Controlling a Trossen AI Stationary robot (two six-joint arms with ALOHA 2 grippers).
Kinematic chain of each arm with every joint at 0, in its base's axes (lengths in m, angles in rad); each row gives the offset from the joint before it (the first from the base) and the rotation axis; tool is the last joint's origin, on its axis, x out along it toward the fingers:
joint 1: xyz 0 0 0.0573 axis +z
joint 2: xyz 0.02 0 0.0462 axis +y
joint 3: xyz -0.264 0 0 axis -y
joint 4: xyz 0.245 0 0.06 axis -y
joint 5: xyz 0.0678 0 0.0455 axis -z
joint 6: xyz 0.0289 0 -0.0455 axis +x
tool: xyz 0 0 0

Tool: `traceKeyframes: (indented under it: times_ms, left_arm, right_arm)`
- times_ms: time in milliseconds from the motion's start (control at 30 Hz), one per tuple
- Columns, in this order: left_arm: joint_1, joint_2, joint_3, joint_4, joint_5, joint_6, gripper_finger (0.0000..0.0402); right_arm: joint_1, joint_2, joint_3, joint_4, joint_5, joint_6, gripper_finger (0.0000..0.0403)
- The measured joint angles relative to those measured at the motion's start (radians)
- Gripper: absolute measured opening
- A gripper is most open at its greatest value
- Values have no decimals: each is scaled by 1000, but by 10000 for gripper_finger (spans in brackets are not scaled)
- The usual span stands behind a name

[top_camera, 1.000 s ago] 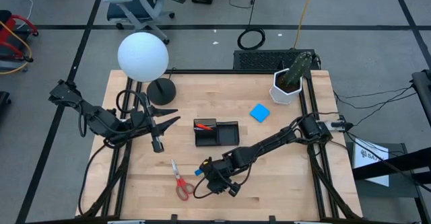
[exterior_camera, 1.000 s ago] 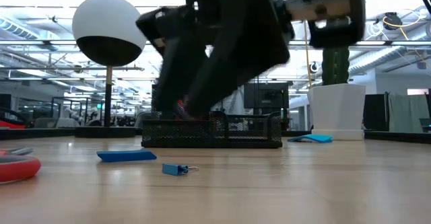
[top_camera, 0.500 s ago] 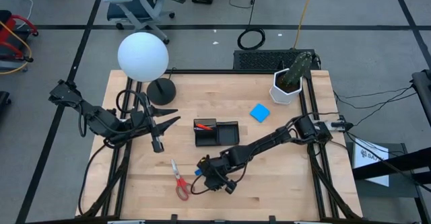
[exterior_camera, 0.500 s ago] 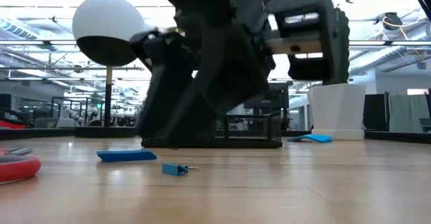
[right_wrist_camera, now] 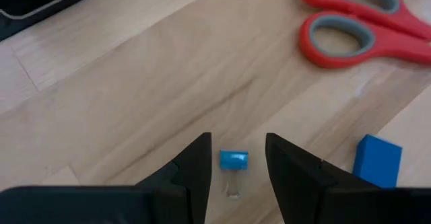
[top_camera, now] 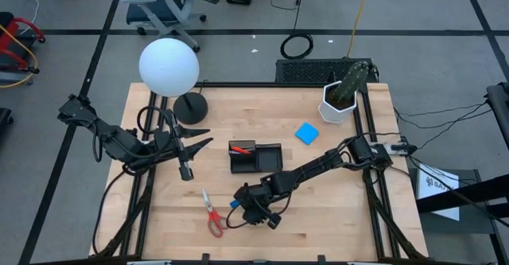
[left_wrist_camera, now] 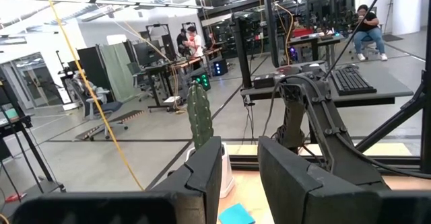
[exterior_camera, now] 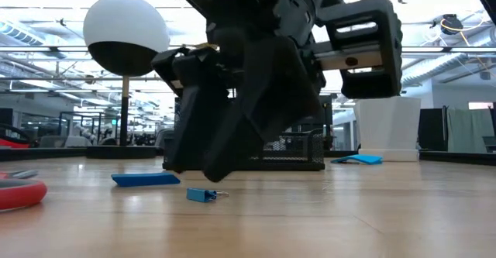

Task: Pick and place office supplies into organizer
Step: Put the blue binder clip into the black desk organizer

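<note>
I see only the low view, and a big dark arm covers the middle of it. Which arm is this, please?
Observer: The right one. From above, the right gripper is near the table's front edge, just right of the red-handled scissors.
Operator: Is it open? I see a small blue clip under it.
Observer: Yes, open. In the right wrist view the clip lies on the wood in line with the gap between the fingers, not gripped.
Operator: And the other arm?
Observer: The left gripper waits open beside the lamp base, left of the organizer.
</note>
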State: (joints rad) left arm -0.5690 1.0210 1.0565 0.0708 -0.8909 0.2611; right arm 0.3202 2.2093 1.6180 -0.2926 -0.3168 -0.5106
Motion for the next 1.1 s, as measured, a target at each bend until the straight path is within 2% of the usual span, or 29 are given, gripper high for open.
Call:
traceKeyframes:
  times_ms: [600,1100]
  left_arm:
    - [0,0,0,-1,0,0,104]
    - [0,0,0,0,0,0,104]
  right_arm:
    - [0,46,0,65,-14,9,130]
    - [-11,32,0,3,-29,26,130]
